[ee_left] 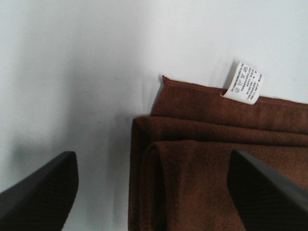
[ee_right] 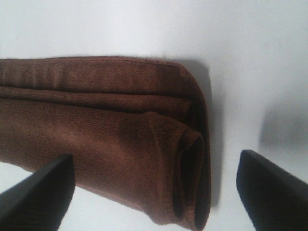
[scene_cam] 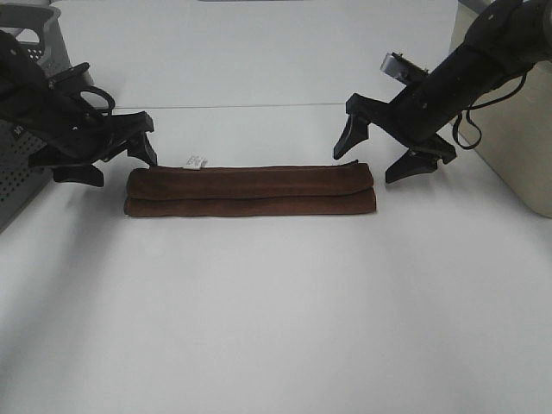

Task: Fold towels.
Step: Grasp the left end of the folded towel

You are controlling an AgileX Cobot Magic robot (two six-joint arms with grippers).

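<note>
Towel (scene_cam: 250, 191) folded, white tag (ee_left: 244, 83) print unreadable — left gripper (scene_cam: 119, 169), right gripper (scene_cam: 367, 169) both spread, empty.

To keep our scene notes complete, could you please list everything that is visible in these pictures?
towel: one, dark reddish-brown, folded into a long strip, lying across the middle of the table
tag: one, white with print, sticking out of the towel's far edge near its left end
table: one, white, under everything
basket: one, grey and perforated, at the far left edge
container: one, cream, at the right edge, partly cut off
left gripper: one, black, at the towel's left end, jaws open, holding nothing
right gripper: one, black, at the towel's right end, jaws open, holding nothing
</note>
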